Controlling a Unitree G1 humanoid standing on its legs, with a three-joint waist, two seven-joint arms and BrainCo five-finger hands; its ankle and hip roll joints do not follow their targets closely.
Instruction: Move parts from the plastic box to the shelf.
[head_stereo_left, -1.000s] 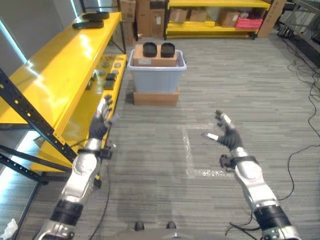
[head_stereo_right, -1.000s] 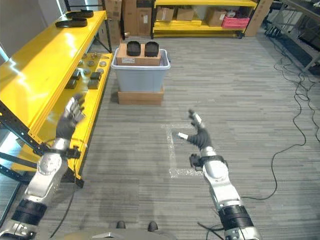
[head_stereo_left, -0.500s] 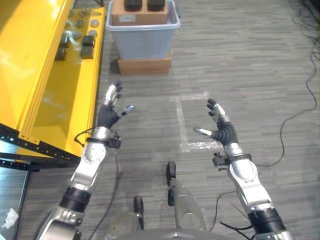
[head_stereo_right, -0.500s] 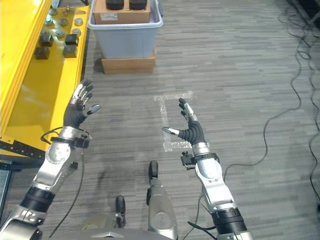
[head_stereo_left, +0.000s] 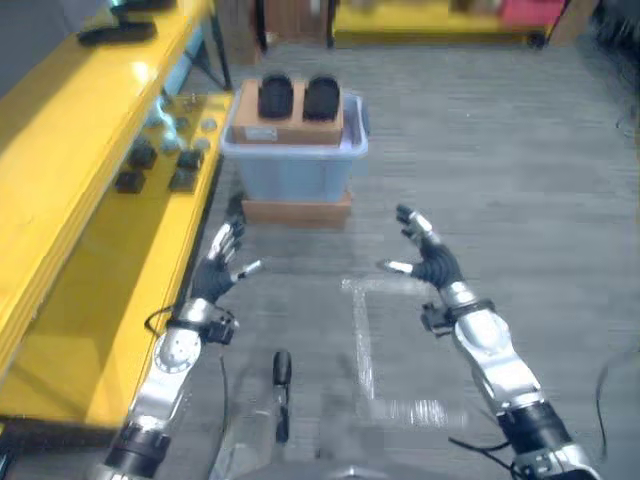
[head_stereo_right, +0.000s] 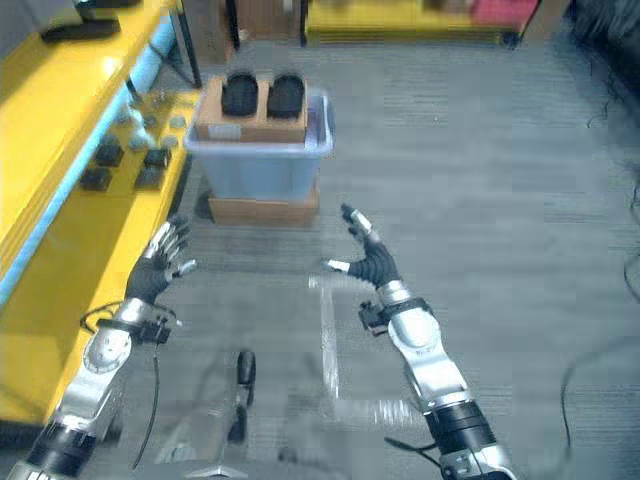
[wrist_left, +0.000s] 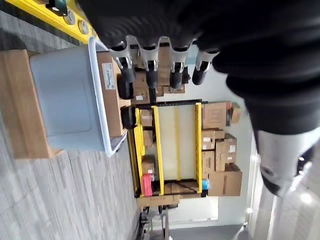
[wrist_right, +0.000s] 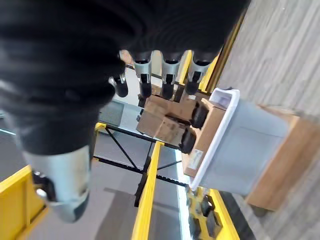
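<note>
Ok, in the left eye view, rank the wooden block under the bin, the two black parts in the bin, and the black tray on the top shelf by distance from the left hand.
From the left hand:
1. Wooden block, just ahead, under the plastic box.
2. Black parts, higher, on the box's cardboard.
3. Black tray, far back on the shelf's top.

A pale grey plastic box (head_stereo_left: 292, 175) is standing upright on the grey floor, resting on a flat brown base (head_stereo_left: 296, 211) that is showing beneath it; inside it a brown cardboard carton (head_stereo_left: 290, 110) is sitting, rising above the rim; two black parts (head_stereo_left: 298, 97) are lying side by side on top of the carton; just beside the box, to the robot's left, a yellow shelf (head_stereo_left: 90, 330) is running along the floor; several small dark parts (head_stereo_left: 158, 168) and a few round pale ones (head_stereo_left: 198, 113) are lying on its lower level.
</note>
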